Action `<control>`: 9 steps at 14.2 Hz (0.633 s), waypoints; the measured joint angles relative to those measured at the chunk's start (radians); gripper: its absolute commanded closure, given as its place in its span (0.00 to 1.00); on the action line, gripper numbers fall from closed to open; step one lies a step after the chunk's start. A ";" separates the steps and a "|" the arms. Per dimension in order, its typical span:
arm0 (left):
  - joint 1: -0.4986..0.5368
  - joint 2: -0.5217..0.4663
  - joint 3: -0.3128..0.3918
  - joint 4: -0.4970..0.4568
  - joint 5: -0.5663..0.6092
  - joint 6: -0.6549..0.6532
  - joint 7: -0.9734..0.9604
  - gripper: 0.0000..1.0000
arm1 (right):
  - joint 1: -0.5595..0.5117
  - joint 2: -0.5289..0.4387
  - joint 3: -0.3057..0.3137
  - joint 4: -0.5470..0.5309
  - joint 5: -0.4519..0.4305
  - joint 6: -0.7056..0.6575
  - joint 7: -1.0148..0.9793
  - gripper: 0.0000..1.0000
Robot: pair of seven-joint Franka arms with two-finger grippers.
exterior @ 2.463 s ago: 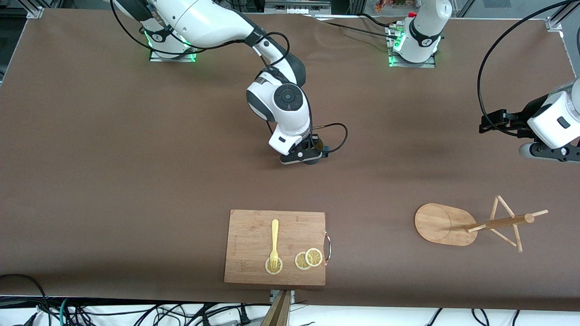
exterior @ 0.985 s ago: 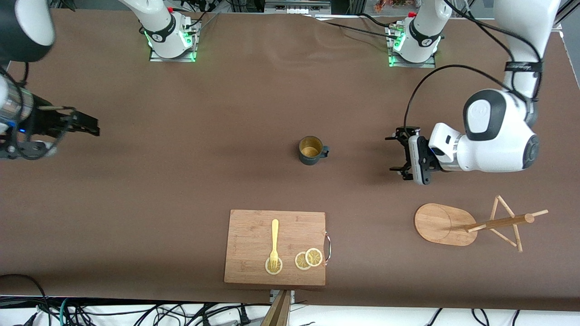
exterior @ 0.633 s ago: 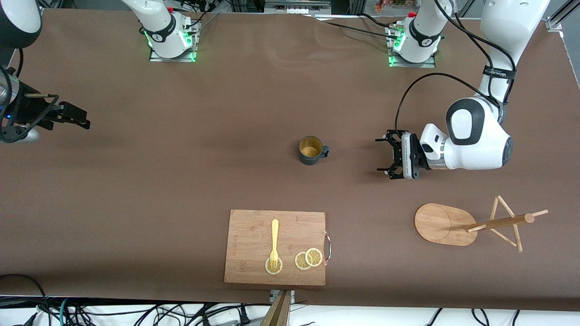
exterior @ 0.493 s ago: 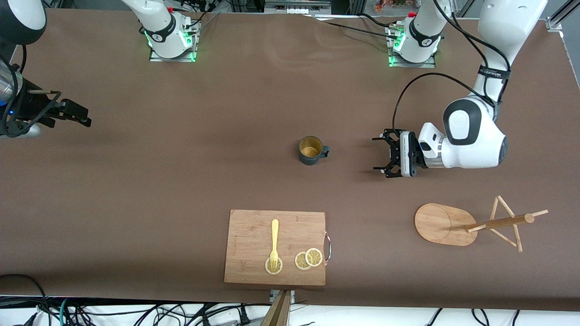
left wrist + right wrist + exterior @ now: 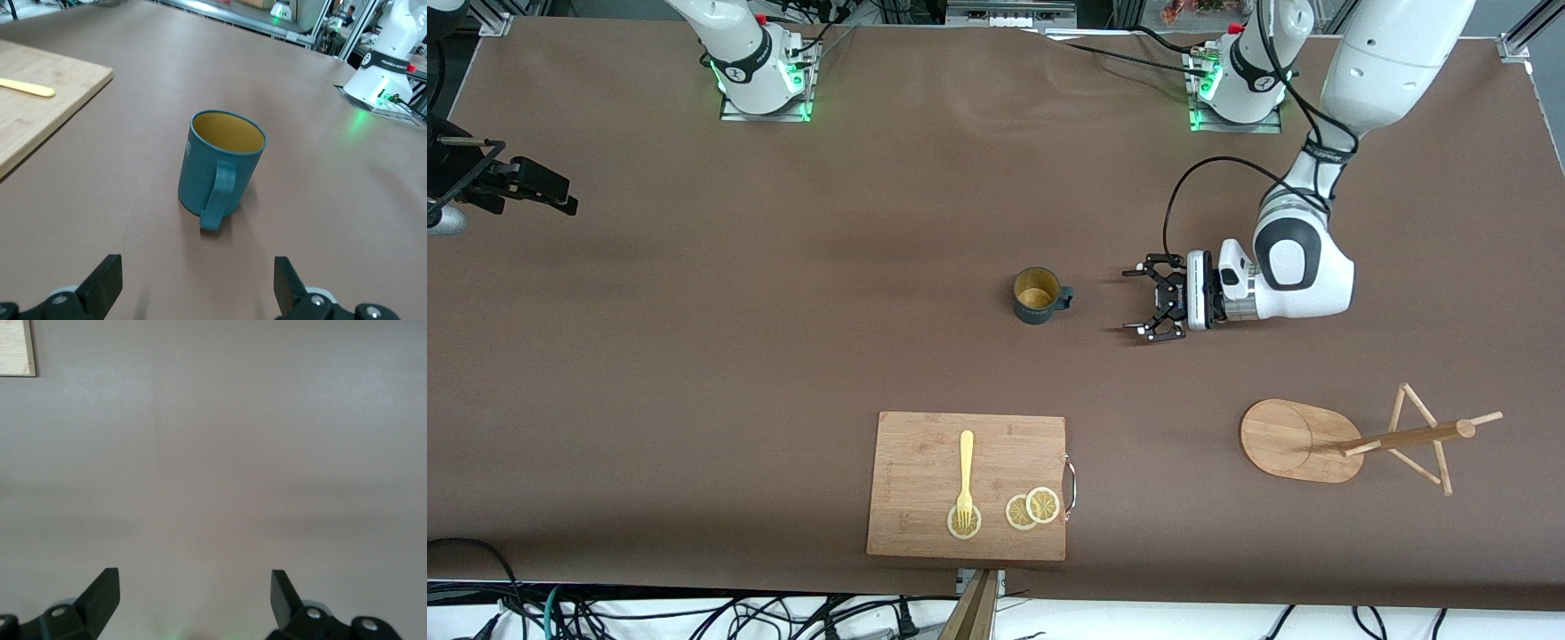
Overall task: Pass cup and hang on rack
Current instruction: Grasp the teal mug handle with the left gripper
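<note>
The cup (image 5: 1038,296) is being left upright at the middle of the frame on the desk (image 5: 783,311), its handle being faced by the left gripper (image 5: 1149,301), whose fingers (image 5: 103,283) are being held open and empty. The right gripper (image 5: 538,191), at the upper left edge of the frame, is being held open over bare desk, while the rack (image 5: 1360,440) is being left at the lower right.

White left robot arm reaching low and sideways, its black left gripper (image 5: 1149,302) wide open near the smooth teal cup (image 5: 1038,296), black right gripper (image 5: 551,190) wide open, well apart from the cup
</note>
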 measured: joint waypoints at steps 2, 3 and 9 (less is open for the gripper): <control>-0.019 0.038 -0.001 -0.009 -0.084 0.002 0.130 0.00 | 0.000 0.008 0.000 0.005 0.000 0.000 0.000 0.00; -0.032 0.055 -0.001 -0.009 -0.121 0.003 0.175 0.00 | 0.000 0.010 0.000 0.006 0.000 -0.001 0.000 0.00; -0.109 0.123 -0.002 -0.007 -0.307 0.013 0.328 0.00 | 0.000 0.010 0.000 0.008 0.000 -0.007 0.000 0.00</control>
